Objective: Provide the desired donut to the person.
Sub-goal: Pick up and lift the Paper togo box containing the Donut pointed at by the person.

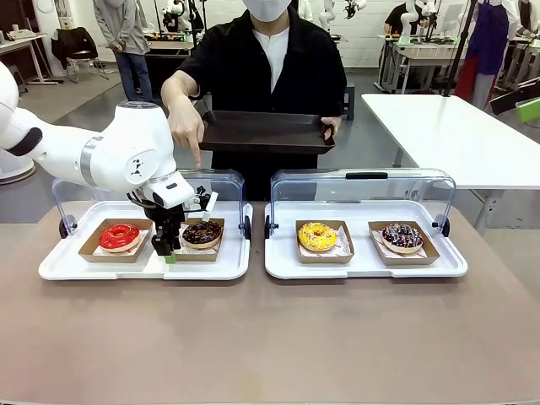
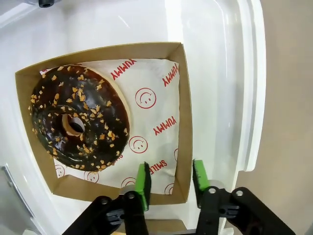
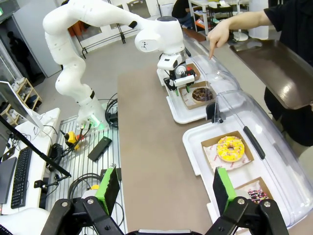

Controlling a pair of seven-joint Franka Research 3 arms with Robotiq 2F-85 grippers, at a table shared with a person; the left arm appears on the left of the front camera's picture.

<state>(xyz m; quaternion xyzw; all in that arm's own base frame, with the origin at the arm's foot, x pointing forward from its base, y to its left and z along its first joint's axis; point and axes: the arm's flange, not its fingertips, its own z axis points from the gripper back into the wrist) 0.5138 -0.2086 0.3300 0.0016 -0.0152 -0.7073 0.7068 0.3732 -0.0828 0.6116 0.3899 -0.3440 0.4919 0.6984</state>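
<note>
Straddling brown cardboard box wall beside chocolate nut-sprinkled ring donut: left gripper, pinch unconfirmed. Right gripper spread. Person's hand points; lift, handover to dark rectangular tray outstanding.

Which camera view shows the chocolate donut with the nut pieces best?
The left wrist view: the chocolate donut is seen close from above, with its nut pieces and hole clear. In the front view the donut is small and seen at a low angle. In the right wrist view it is far and tiny.
</note>
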